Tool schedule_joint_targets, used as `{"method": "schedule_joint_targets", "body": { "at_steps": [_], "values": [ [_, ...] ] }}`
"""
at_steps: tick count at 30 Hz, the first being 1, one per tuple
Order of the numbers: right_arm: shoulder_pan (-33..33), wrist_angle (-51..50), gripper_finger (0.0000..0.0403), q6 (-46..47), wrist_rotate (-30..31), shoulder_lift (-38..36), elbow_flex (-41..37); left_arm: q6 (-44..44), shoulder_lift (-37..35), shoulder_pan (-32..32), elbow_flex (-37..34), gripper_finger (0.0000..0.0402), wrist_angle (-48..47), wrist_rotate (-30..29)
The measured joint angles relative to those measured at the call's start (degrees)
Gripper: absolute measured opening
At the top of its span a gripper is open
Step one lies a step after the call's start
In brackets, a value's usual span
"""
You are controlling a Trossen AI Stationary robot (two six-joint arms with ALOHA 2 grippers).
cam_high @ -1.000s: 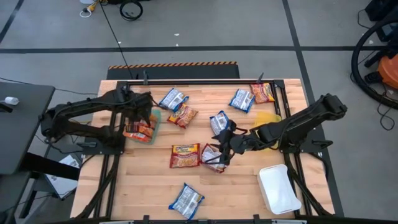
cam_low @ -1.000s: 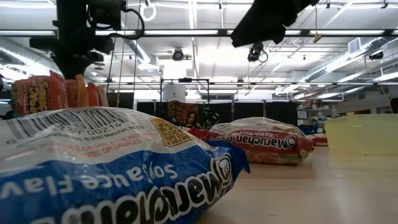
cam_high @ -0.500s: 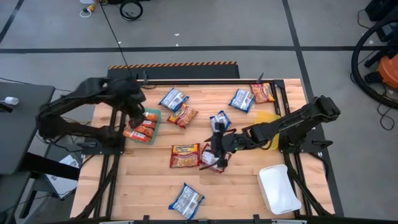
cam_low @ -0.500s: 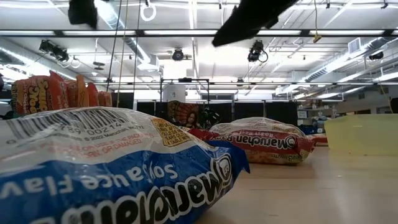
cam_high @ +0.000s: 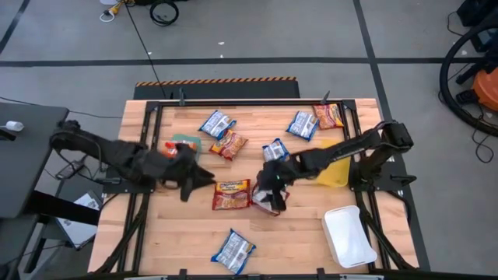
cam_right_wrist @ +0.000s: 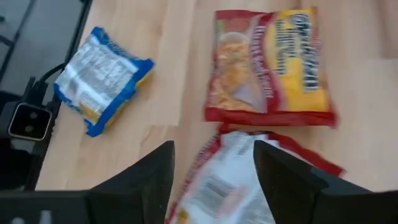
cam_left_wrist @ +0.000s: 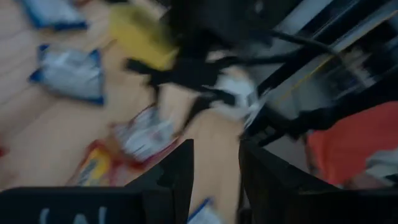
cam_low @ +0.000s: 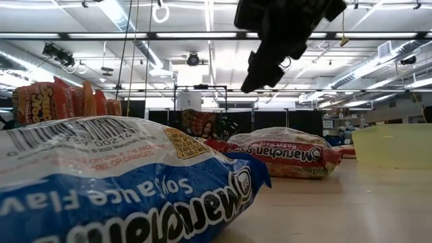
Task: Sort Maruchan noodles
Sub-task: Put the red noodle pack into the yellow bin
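Maruchan noodle packets lie flat on the wooden table: blue ones (cam_high: 216, 123) (cam_high: 301, 124) (cam_high: 274, 149) (cam_high: 233, 250), orange ones (cam_high: 228, 145) (cam_high: 329, 116) (cam_high: 232, 194), and a silvery-red one (cam_high: 269, 199). More orange packets (cam_low: 61, 101) stand in the teal bin (cam_high: 189, 142). My right gripper (cam_right_wrist: 213, 152) hangs open above the silvery-red packet (cam_right_wrist: 236, 186), clear of it in the low view (cam_low: 254, 82). My left gripper (cam_high: 205, 177) points nearly level toward the table's middle, left of the orange packet. It is open (cam_left_wrist: 214, 165) with nothing between its fingers.
A yellow bin (cam_high: 334, 169) stands under my right arm. A white bin (cam_high: 348, 236) sits at the near right. Bare wood lies between the near blue packet and the white bin. Black frame rails run along the table's edges.
My left gripper has left the teal bin, swung toward the table's middle and near side, and tipped up from pointing down to nearly level. The orange packets stay in the bin. My right gripper has moved a little left and down over the silvery-red packet.
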Motion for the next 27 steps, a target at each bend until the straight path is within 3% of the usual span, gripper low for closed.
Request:
{"method": "schedule_joint_targets", "body": {
  "at_steps": [2, 7, 13, 18, 27],
  "values": [
    [-2.3, 0.0, 0.0234, -2.1, -1.3, 0.6, 0.1, 0.1, 0.5, -2.6, -2.4, 0.0132, 6.3, -3.9],
    [-7.3, 0.0, 0.025, -10.4, -5.2, 4.7, 1.1, 0.1, 0.8, -5.8, -5.2, 0.0132, 10.2, -12.7],
    [-10.3, -5.8, 0.0248, -16.5, -10.7, 13.3, 10.4, 3.6, 1.0, -6.8, -5.2, 0.0132, 14.0, -26.1],
    [-10.5, -14.2, 0.0247, -23.3, -14.5, 19.2, 16.4, 6.7, -0.1, -7.0, -5.2, 0.0132, 16.6, -26.2],
    [-9.9, -23.4, 0.0239, -25.9, -17.4, 22.4, 17.6, 15.5, -8.0, -9.1, -5.2, 0.0132, 16.8, -27.0]
  ]
}}
